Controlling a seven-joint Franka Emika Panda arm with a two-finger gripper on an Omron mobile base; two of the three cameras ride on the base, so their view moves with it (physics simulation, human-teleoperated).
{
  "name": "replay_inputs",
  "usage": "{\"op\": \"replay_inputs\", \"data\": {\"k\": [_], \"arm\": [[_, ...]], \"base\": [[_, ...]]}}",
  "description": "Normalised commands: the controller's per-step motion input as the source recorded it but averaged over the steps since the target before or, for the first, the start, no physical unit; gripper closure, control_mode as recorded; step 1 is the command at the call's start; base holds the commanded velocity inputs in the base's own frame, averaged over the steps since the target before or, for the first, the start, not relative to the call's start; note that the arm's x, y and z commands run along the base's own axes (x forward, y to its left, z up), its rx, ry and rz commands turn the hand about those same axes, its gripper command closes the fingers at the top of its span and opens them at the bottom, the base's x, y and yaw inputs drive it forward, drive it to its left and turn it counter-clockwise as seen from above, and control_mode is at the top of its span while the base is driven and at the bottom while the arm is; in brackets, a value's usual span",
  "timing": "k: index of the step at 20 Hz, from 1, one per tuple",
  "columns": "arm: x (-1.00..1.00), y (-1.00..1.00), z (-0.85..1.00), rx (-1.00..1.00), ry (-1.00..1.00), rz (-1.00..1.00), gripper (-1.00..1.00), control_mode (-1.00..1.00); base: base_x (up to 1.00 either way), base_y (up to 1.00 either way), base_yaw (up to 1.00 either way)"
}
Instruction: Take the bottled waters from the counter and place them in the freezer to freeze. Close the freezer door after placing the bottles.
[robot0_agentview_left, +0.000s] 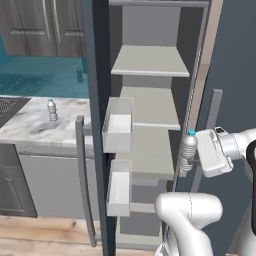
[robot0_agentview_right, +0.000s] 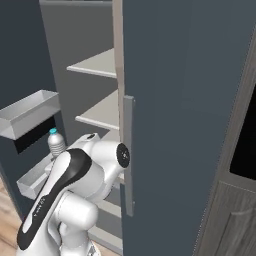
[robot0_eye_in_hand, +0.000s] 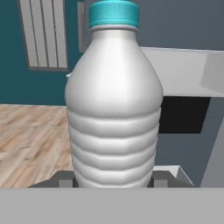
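Here the end effector (robot0_agentview_left: 192, 159) is closed tight on a water bottle (robot0_agentview_left: 188, 151), gripping it low on its body and holding it upright in front of the open freezer (robot0_agentview_left: 150, 100), level with the shelf (robot0_agentview_left: 145, 152) third from the top that shows there. In the hand view the bottle (robot0_eye_in_hand: 113, 105) stands straight up between the two dark fingertips (robot0_eye_in_hand: 65, 180), their pads pressed against its lowest ribs. In the right base view the bottle (robot0_agentview_right: 56, 144) peeks out just left of the arm, against the inner face of the freezer's open door.

The bottle is pale, cloudy plastic, smooth and rounded at the shoulder, with several horizontal ribs ringing its lower half, and a ridged light blue screw cap on top.

The freezer is a tall slate-blue box with flat, matte grey shelves and walls inside. Its door (robot0_agentview_left: 97, 125) stands swung open to the left of the shelves, edge-on to the left base camera, with a long grey bar handle (robot0_agentview_left: 85, 180) on its outer face and two white box-shaped bins (robot0_agentview_left: 119, 125) on its inner face.

The second bottle (robot0_agentview_left: 51, 110) stands upright on the counter (robot0_agentview_left: 45, 127) to the left of the freezer door, well apart from it. The counter is white-and-grey marble with brownish veins, over plain grey cabinet fronts.
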Motion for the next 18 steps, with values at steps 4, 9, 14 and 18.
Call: {"op": "replay_inputs", "data": {"k": [4,9,14,18], "arm": [[0.0,0.0,0.0,0.0,0.0,0.0,1.0,1.0],[0.0,0.0,0.0,0.0,0.0,0.0,1.0,1.0],[0.0,0.0,0.0,0.0,0.0,0.0,1.0,1.0],[0.0,0.0,0.0,0.0,0.0,0.0,1.0,1.0]], "base": [[0.18,0.0,0.0],[0.17,0.04,-0.04],[0.4,0.0,0.0],[0.28,0.09,-0.01]]}}
